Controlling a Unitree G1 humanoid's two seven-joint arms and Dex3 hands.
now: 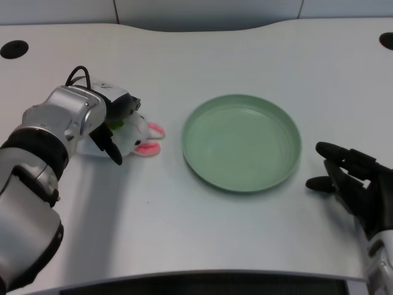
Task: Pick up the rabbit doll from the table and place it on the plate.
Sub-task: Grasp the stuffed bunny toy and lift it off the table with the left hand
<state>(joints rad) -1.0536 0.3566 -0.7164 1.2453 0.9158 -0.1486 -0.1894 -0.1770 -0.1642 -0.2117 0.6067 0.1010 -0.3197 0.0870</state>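
The white rabbit doll [138,136] with pink ears lies on the table left of centre, its ears pointing right toward the plate. My left hand [115,126] is over the doll's left part. Dark fingers [111,147] curl down along its near side and the rest of the hand sits against its far side, so the doll is between them, not yet gripped. Much of the doll's body is hidden under the hand, and a bit of green shows there. The green plate [270,175] sits empty in the middle of the table, a short way right of the doll's ears.
My right hand [351,178] rests at the right edge of the table, just past the plate. Two dark round holes [13,48] mark the table's far corners. The table's front edge runs along the bottom of the view.
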